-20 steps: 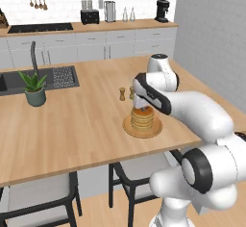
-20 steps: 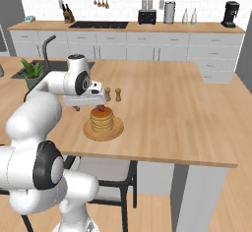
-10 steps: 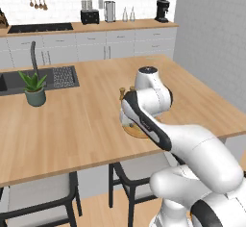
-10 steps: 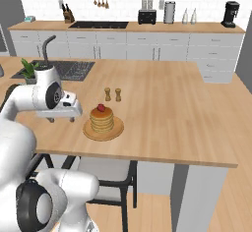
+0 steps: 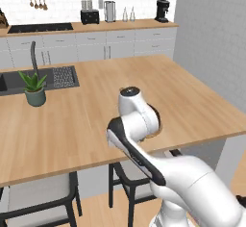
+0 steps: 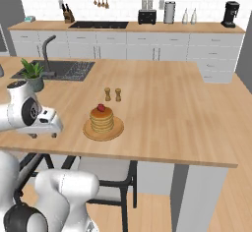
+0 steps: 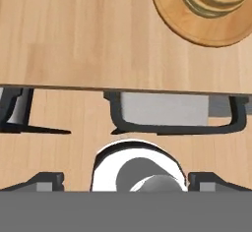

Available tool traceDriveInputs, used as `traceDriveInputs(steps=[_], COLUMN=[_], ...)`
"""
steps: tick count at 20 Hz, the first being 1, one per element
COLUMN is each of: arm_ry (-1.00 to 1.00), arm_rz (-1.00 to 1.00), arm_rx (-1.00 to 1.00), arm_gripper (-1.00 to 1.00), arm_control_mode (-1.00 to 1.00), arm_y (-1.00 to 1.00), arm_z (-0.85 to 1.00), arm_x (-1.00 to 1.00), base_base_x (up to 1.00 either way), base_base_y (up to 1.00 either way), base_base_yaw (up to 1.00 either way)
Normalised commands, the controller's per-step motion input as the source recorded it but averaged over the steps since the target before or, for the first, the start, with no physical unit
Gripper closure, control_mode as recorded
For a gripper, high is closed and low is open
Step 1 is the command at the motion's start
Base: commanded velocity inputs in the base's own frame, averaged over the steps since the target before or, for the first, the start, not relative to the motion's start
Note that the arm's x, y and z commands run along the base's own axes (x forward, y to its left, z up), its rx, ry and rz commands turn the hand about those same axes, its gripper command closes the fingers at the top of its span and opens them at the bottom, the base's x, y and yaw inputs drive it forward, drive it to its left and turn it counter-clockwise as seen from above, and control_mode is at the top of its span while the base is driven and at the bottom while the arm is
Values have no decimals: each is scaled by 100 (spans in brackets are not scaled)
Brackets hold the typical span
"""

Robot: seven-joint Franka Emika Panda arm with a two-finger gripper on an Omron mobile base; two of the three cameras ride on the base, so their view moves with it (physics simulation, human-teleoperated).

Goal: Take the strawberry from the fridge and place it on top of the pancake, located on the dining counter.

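One strawberry (image 6: 101,107) atop pancake (image 6: 102,119), hand (image 6: 43,135) withdrawn.

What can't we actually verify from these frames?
- Pancake in the left base view: the arm's white wrist covers nearly all of it, so the berry cannot be seen there.
- Strawberry: a tiny red dot in the right base view, too small to judge its seating.
- Pancake in the hand view: cut off by the top edge, top hidden.
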Motion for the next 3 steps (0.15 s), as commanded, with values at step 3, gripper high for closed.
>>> traceDriveInputs(steps=[3], arm_ry=[12], arm_rz=[-4], arm_rx=[0], arm_gripper=[-100], arm_control_mode=[-100], arm_y=[9], arm_z=[0], arm_x=[-3], base_base_x=[0], base_base_y=[0], base_base_yaw=[0])
